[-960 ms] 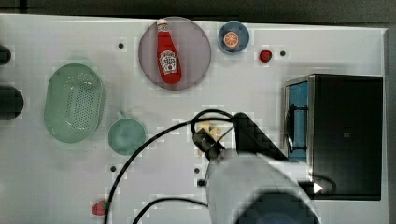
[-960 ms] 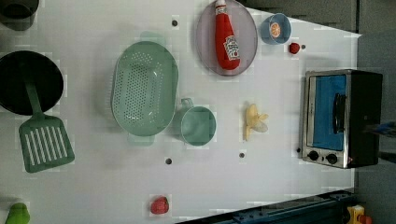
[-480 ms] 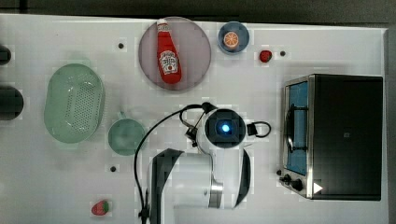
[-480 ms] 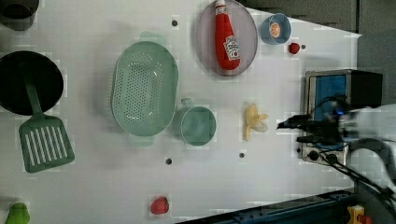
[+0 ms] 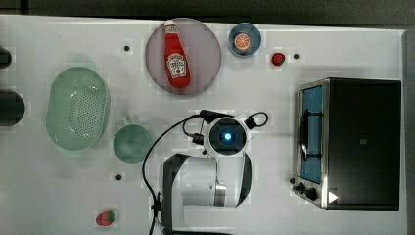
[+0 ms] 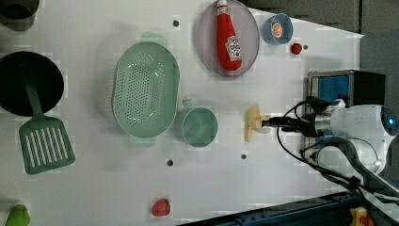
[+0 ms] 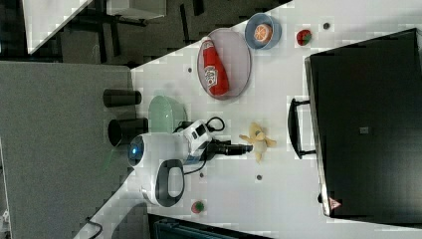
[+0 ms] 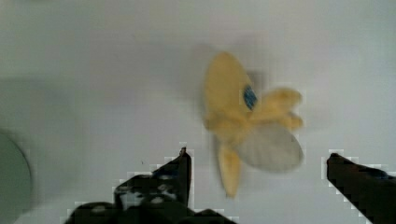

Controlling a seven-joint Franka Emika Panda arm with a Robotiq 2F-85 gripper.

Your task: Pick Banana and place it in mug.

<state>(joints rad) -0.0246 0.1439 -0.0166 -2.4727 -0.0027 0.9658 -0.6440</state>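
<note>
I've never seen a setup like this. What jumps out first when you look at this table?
The white robot arm stands out, its open gripper poised over a peeled yellow banana on the white table. In the left view the teal mug sits left of the banana, beside a pale green colander. Farther off, a red ketchup bottle lies on a round plate.

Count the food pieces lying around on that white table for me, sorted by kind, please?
Banana: 1
Strawberries: 2
Orange slice in the blue bowl: 1
Ketchup bottle on the plate: 1
Green fruit or vegetable: 1
Total: 6
</note>
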